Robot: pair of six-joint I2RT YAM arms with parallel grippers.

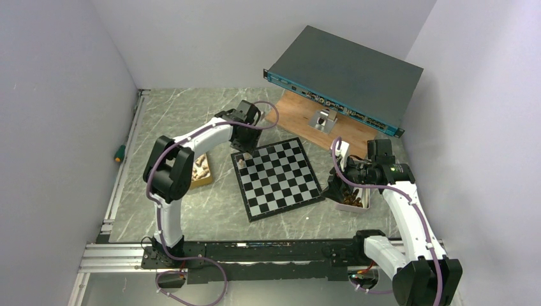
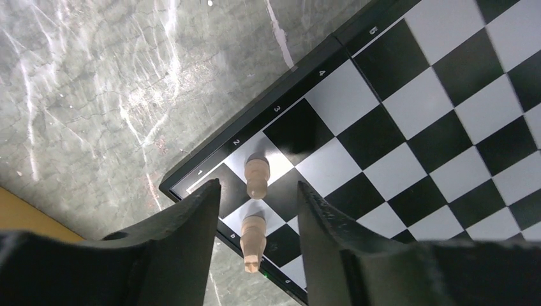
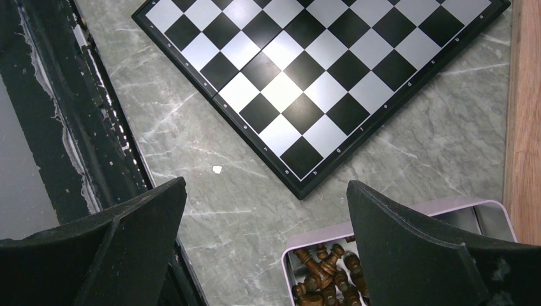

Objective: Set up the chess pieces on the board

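- The chess pieces are split three ways. Two light tan ones [image 2: 256, 175] appear to stand on squares at the corner of the board [image 2: 408, 127], close to the edge numbers 1 and 2.
- More light pieces [image 1: 201, 167] lie in a yellowish tray [image 1: 205, 181] on the worktop [image 1: 178, 115], just left of the board and beside the left arm.
- The dark brown pieces [image 3: 324, 275] lie heaped in a pale, round-cornered tin [image 3: 389, 215] just off the board's right-hand corner.
- The board lies flat in the middle of the worktop, turned at an angle, with most of its squares bare.
- The left jaws are released. Their black fingers [image 2: 191, 242] stand apart on either side of the two tan pieces without touching them.
- The right jaws are spread wide and grasp nothing. Their fingers [image 3: 415, 248] hang over the worktop at the tin's left edge.
- A brown wooden plank [image 1: 300, 115] lies beyond the board, and a dark flat equipment box [image 1: 348, 73] rests tilted on it.
- A green-handled tool [image 1: 118, 153] lies at the worktop's left rail.
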